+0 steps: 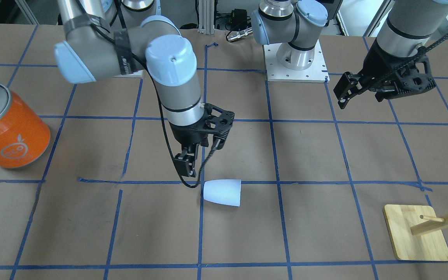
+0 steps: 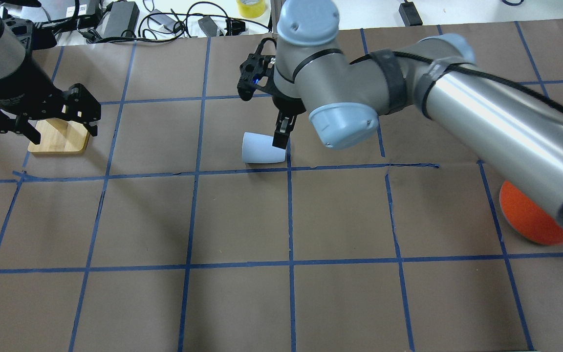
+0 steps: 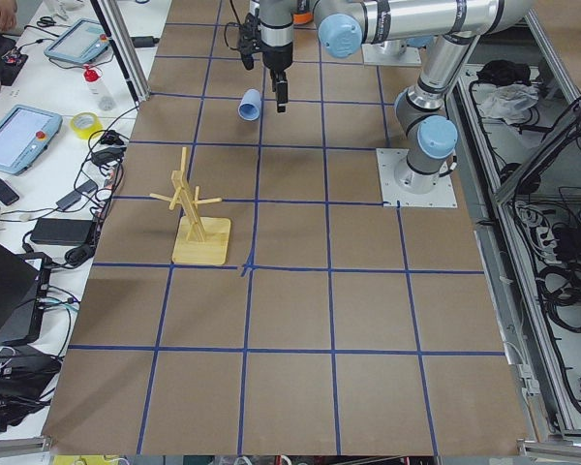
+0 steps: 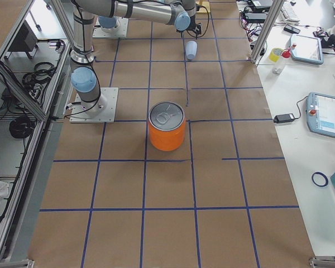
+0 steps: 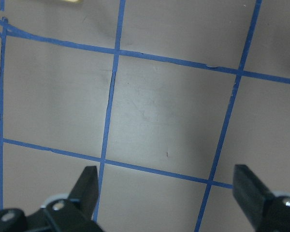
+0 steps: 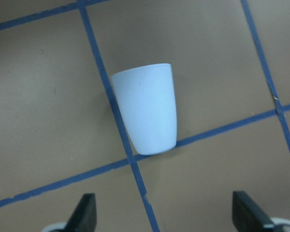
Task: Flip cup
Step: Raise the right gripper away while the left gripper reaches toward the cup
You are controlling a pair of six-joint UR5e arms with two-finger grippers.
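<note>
Lavender-blue plastic, the cup [image 6: 146,108] lies on its side on the brown tabletop [image 6: 217,58], near the middle of the overhead frame and across a blue tape line. In the right wrist view it sits above the right hand [image 6: 164,215], well clear of the two fingers, which stand wide apart at the frame's lower corners and grip nothing. Its long axis runs almost straight up the frame, with the narrow base pointing down towards the hand and the wider end away. A reach forward would therefore meet the base first, but I judge the hand need not turn to close across that axis on the walls. The left hand [image 5: 166,191], also spread and empty, hangs far off at the overhead frame's left by the wooden stand [image 2: 61,139], so the right arm is clearly nearer.
</note>
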